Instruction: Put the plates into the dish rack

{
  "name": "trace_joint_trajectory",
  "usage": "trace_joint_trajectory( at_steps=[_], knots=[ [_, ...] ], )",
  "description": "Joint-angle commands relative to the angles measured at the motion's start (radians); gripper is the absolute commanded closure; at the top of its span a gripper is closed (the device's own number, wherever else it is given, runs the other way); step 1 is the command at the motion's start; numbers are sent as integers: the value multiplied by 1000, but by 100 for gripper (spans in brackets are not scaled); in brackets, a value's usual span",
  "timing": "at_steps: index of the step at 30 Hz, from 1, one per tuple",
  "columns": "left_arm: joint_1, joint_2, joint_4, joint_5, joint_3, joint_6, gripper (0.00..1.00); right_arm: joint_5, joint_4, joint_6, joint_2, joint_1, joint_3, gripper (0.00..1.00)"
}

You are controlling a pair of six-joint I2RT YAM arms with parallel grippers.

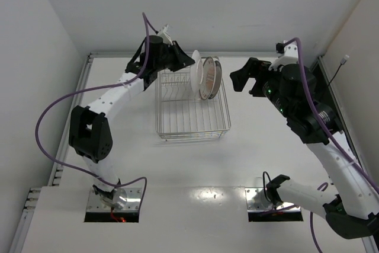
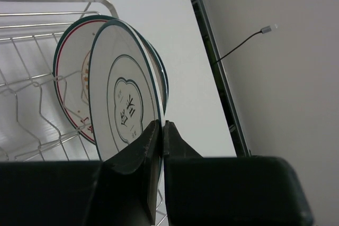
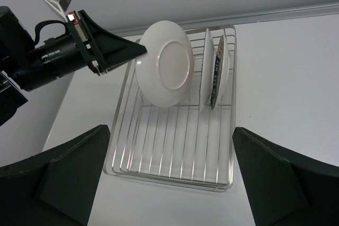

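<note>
The dish rack (image 1: 192,117) is a silver wire basket at mid-table. My left gripper (image 1: 185,61) is shut on the rim of a white plate with a teal rim band (image 2: 124,99). The plate hangs tilted over the rack's far end, its pale underside (image 3: 164,70) facing the right wrist camera. Whether its lower edge touches the wires is not visible. Two more plates (image 3: 216,72) stand upright on edge in the rack's far right corner, one with a red rim line (image 2: 69,78). My right gripper (image 1: 244,77) hovers open to the right of the rack, nothing between its fingers (image 3: 265,168).
The back wall runs close behind the rack's far end. A raised rail (image 1: 86,81) borders the table on the left and a dark strip (image 2: 220,78) borders it on the right. Purple cables (image 1: 50,111) loop off both arms. The rack's near rows (image 3: 175,146) hold nothing.
</note>
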Motion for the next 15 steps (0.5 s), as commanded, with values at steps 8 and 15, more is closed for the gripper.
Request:
trace_joint_trajectory(
  at_steps=[8,15],
  knots=[
    [-4,13,214,-7,-46,-62,100,10,16,-31,-9,-6,-29,0],
    [-13,78,165,-67,-25,-71,100,20,-3,-31,-18,-15,-29,0]
  ],
)
